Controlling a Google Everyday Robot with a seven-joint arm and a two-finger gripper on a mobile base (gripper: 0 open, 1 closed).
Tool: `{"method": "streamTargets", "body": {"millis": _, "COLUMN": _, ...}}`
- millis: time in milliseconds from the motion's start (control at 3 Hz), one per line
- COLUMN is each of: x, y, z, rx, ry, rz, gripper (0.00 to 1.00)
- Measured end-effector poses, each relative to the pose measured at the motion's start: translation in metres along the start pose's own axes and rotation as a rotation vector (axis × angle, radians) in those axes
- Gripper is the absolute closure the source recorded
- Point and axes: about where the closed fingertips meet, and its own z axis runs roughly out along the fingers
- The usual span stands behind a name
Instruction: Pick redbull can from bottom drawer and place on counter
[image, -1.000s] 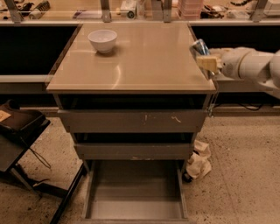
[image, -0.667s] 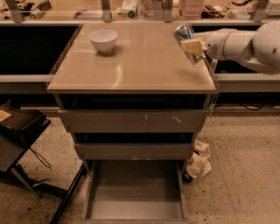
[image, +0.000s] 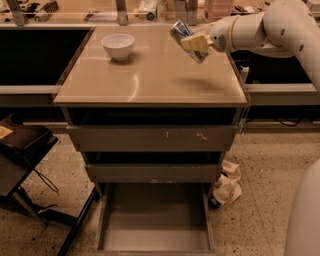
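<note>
We begin with the counter (image: 150, 82), the large glossy beige rectangular top of the grey metal drawer cabinet, which fills the middle of the view. Below it, at the foot of the cabinet, the bottom drawer (image: 155, 235), a wide grey metal tray with a flat floor, stands pulled out toward us, and we see nothing lying in it. Above this sit two narrower grey drawers (image: 150, 139) with scuffed fronts, each out a little way.

From the right edge a white robot arm (image: 280, 27) reaches in over the back right part of the counter. On the speckled floor just right of the cabinet lies a crumpled pale cloth (image: 227, 185). A small round white bowl (image: 118, 46) rests on the counter's back left part, well apart from the arm.

At the arm's end the gripper (image: 194, 44), with yellowish fingers, hangs above the counter near its right rear corner. We find its jaws clamped on the redbull can (image: 178, 29), a slim silver and dark blue metal can. The can is tilted, its shiny rim up and to the left. It is held in the air clear of the counter, with its shadow on the surface beneath.
</note>
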Motion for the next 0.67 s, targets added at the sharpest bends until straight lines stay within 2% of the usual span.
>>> {"method": "streamTargets", "body": {"millis": 333, "x": 0.05, "y": 0.006, "z": -0.014, "rx": -0.022, "ry": 0.026, "rz": 0.096, "gripper": 1.0}}
{"method": "streamTargets", "body": {"millis": 667, "x": 0.117, "y": 0.019, "z": -0.016, "rx": -0.043, "ry": 0.074, "rz": 0.232, "gripper": 1.0}}
